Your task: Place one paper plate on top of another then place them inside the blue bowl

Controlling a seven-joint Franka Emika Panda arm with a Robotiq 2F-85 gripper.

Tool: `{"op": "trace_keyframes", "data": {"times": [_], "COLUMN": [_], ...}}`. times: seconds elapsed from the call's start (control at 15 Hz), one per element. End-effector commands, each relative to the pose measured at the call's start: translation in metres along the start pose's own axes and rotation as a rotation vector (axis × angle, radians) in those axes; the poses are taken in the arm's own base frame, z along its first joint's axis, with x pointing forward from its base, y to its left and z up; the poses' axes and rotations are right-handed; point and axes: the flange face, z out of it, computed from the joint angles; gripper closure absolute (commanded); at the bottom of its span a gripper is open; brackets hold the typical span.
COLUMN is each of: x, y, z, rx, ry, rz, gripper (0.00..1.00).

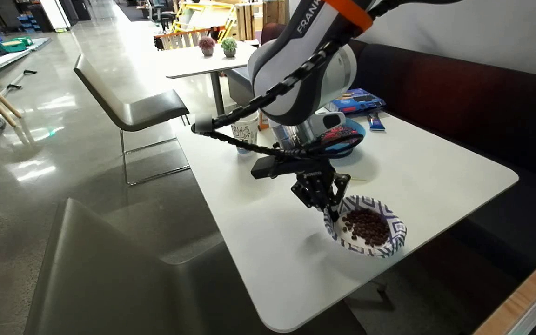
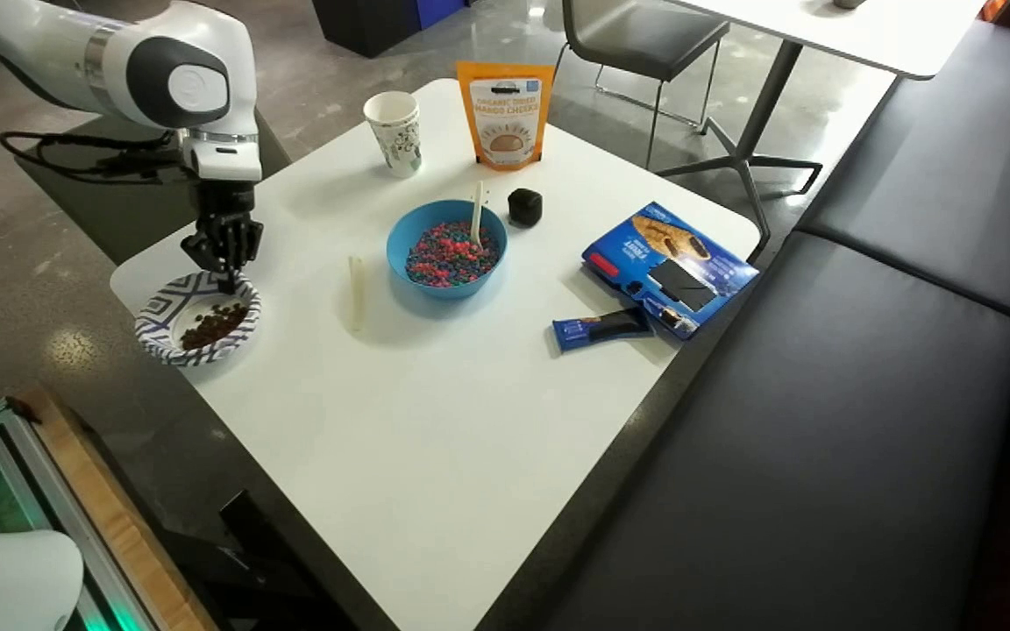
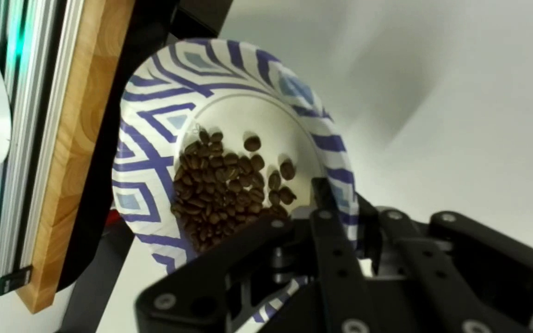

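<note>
1. We take the blue bowl [image 2: 430, 216] as our landmark. It stands upright on the white table [image 2: 435, 421] and holds small red, teal and dark pieces [image 2: 451, 260]; a pale spoon [image 2: 477, 212] leans up out of them, its handle above the rim.
2. Well apart from the blue bowl, in both exterior views, we see the paper plate [image 3: 266, 115]. It is deep-walled, white with purple and light-blue patterning, and brown beans [image 3: 220, 185] lie mostly toward one side of its base. We cannot tell whether it is single or stacked.
3. Also well apart from the blue bowl, the gripper [image 3: 344, 208] is narrow, holding the plate by its wall: in the wrist view one finger is inside the wall and the other outside. The plate looks tilted, and we cannot tell whether its underside touches the table.
4. Between the blue bowl and the plate, we make out a pale strip [image 2: 357, 294] lying flat.
5. Just beside the blue bowl sits a small black object [image 2: 525, 208]. Beyond the bowl, in an exterior view, we see an upright patterned paper cup [image 2: 400, 145] and an upright orange pouch [image 2: 505, 131].
6. To the right of the blue bowl, in an exterior view, a blue box [image 2: 676, 254] lies flat, with a wrapped bar [image 2: 593, 330] just beside it.
</note>
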Motion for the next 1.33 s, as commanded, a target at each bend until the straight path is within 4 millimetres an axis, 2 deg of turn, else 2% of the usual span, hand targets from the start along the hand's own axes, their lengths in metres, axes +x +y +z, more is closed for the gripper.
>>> {"op": "trace_keyframes", "data": {"times": [0.0,0.2,0.4,0.67,0.93,1.27], "x": [0.018,0.027,0.032,0.04,0.034,0.042], "y": [0.0,-0.005,-0.012,-0.025,-0.04,-0.038], "z": [-0.027,-0.049,-0.068,-0.082,-0.088,-0.108], "rx": [0.1,0.175,0.176,0.072,-0.026,-0.151], "ry": [0.08,0.108,0.176,0.292,0.369,0.461], "rz": [-0.034,-0.107,-0.223,-0.386,-0.545,-0.63], "gripper": [0.98,0.98,0.98,0.98,0.98,0.98]}}
